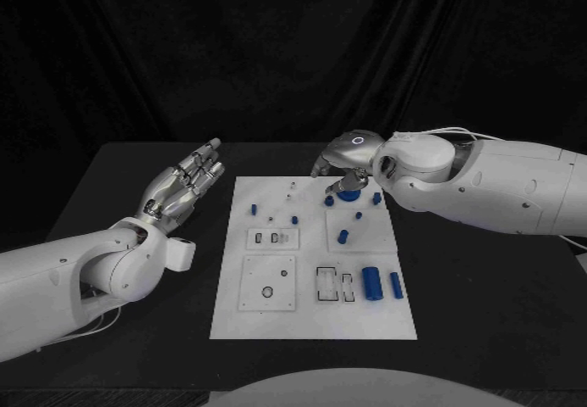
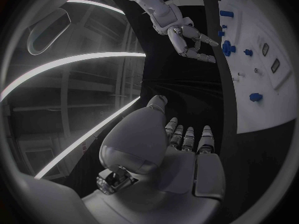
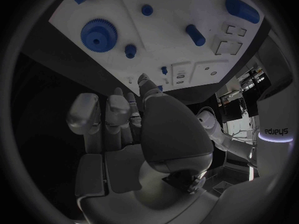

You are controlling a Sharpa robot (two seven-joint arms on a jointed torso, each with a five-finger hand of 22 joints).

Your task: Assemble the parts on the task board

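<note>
The white task board (image 1: 315, 318) lies in the middle of the black table. A blue gear (image 1: 349, 195) (image 3: 98, 33) sits near its far right corner. Small blue pegs (image 1: 343, 236) stand around the board's far half, and two blue cylinders (image 1: 371, 284) lie at the near right. My right hand (image 1: 346, 172) (image 3: 124, 119) hovers just above the gear with fingers apart and nothing in them; the left wrist view shows this hand (image 2: 187, 37) spread over the board's edge. My left hand (image 1: 183, 182) (image 2: 181, 149) is held flat and open, left of the board.
The board has recessed slots, an oval one (image 1: 267, 292) at the near left and rectangular ones (image 1: 328, 285) beside the cylinders. Bare black table (image 1: 489, 297) surrounds the board on every side. My right forearm (image 1: 489, 186) reaches over the table's far right.
</note>
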